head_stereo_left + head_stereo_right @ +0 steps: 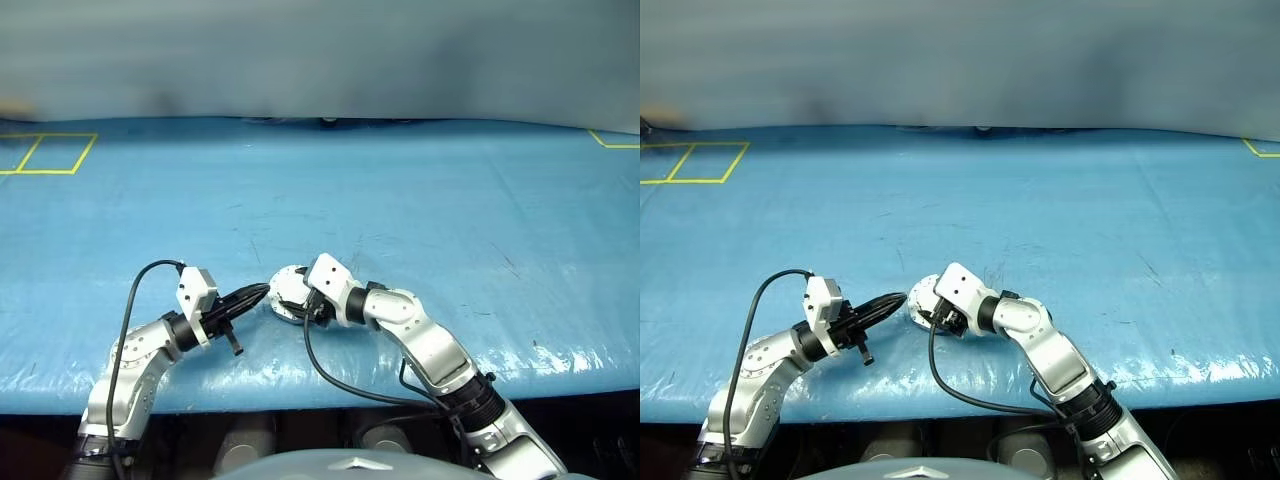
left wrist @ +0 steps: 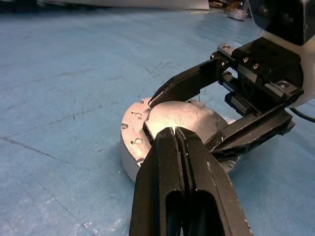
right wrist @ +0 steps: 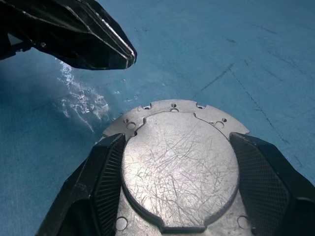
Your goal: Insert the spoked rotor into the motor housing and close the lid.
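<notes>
On blue plastic-sheeted table (image 1: 420,200), near its front edge, sat 1 round flat silver-grey metal motor housing (image 2: 133,135) w/ small holes round its rim. 1 round silver-grey lid (image 3: 179,169), scratched smooth face up, lay flat on top of housing, closed as far as could be seen. Two arms, two grippers, each w/ 2 black fingers.

Right gripper (image 3: 179,196) reached in from right; its fingers (image 3: 106,182) stood wide, one each side of lid, against or just beside its edge – real contact hard to judge. Left gripper (image 2: 176,135) came in from left, roughly level, fingers pressed together w/ nothing between them, tips just over near edge of housing beside lid; touching or not couldn't be told.

2 sets of yellow tape lines on sheet: a boxed one at far left (image 1: 45,152), a corner at far right (image 1: 612,140), both cut off by frame.

Hidden/unclear: housing's inside covered by lid, so windings & any rotor inside couldn't be made out. From head views housing partly blocked by right gripper, its left part showing (image 1: 285,290). Far side of housing cut off behind right fingers in left wrist view
</notes>
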Controlling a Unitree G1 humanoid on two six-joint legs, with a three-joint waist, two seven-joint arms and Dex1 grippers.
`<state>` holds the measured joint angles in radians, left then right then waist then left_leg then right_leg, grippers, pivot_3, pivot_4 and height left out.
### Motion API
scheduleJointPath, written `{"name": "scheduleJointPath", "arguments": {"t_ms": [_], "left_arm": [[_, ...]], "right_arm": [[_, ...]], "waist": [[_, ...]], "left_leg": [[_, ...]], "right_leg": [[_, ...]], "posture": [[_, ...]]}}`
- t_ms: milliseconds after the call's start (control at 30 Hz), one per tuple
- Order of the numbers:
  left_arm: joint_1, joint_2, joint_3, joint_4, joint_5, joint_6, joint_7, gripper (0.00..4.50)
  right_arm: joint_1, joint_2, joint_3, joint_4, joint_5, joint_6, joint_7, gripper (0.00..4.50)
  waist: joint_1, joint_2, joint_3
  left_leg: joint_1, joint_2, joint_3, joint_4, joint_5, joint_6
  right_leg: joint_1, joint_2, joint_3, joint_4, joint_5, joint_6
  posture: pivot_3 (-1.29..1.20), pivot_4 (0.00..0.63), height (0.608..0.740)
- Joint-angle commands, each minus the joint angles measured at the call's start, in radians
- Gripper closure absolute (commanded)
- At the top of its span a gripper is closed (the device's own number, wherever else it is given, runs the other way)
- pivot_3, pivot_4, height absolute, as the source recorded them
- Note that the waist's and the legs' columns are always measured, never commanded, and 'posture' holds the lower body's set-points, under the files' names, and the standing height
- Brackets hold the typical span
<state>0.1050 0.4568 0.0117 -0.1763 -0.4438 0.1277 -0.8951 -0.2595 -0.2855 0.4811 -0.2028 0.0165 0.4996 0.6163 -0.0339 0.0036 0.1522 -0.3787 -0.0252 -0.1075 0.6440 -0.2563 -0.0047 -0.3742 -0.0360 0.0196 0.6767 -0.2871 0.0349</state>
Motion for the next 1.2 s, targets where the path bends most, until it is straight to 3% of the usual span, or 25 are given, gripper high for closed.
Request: {"name": "scheduleJointPath", "arguments": {"t_ms": [33, 300, 967, 1100, 1200], "left_arm": [[0.007, 0.019, 0.002, -0.048, 0.002, 0.013, 0.003, 4.45], [0.013, 0.016, -0.041, 0.019, 0.08, -0.036, 0.014, 4.45], [-0.045, 0.014, -0.03, 0.121, 0.117, -0.096, 0.014, 4.45], [-0.052, 0.004, -0.019, 0.117, 0.088, -0.1, 0.002, 4.45], [-0.055, -0.032, 0.016, 0.059, -0.024, -0.081, -0.019, 4.45]], "right_arm": [[0.017, -0.02, 0.02, 0.063, -0.03, 0.023, 0.001, 1.48], [0.017, -0.022, 0.015, 0.055, -0.03, 0.021, -0.001, 1.48], [0.015, -0.019, 0.01, 0.049, -0.028, 0.022, -0.008, 1.48], [0.018, -0.018, 0.009, 0.047, -0.027, 0.023, -0.009, 1.48], [0.024, -0.014, 0.004, 0.046, -0.019, 0.021, -0.009, 1.48]], "waist": [[-0.001, 0.0, 0.0], [-0.001, 0.0, 0.0], [-0.002, 0.0, 0.0], [-0.001, 0.0, 0.0], [-0.001, 0.0, 0.0]], "left_leg": [[0.0, 0.0, 0.0, 0.0, 0.0, 0.0], [0.0, 0.0, 0.0, 0.0, 0.0, 0.0], [0.0, 0.0, 0.0, -0.002, 0.0, 0.0], [0.0, 0.0, 0.0, -0.002, 0.0, 0.0], [0.0, 0.0, 0.0, -0.002, 0.0, 0.0]], "right_leg": [[0.0, 0.0, 0.0, 0.0, 0.0, 0.0], [0.0, 0.0, 0.0, 0.0, 0.0, 0.0], [0.0, 0.0, 0.0, 0.0, 0.0, 0.0], [-0.001, 0.0, 0.0, 0.0, 0.0, 0.0], [0.0, 0.0, 0.0, 0.0, 0.0, 0.0]], "posture": [[0.0, 0.15, 0.74], [0.0, 0.15, 0.74], [0.0, 0.15, 0.74], [0.0, 0.15, 0.74], [0.0, 0.15, 0.74]]}}
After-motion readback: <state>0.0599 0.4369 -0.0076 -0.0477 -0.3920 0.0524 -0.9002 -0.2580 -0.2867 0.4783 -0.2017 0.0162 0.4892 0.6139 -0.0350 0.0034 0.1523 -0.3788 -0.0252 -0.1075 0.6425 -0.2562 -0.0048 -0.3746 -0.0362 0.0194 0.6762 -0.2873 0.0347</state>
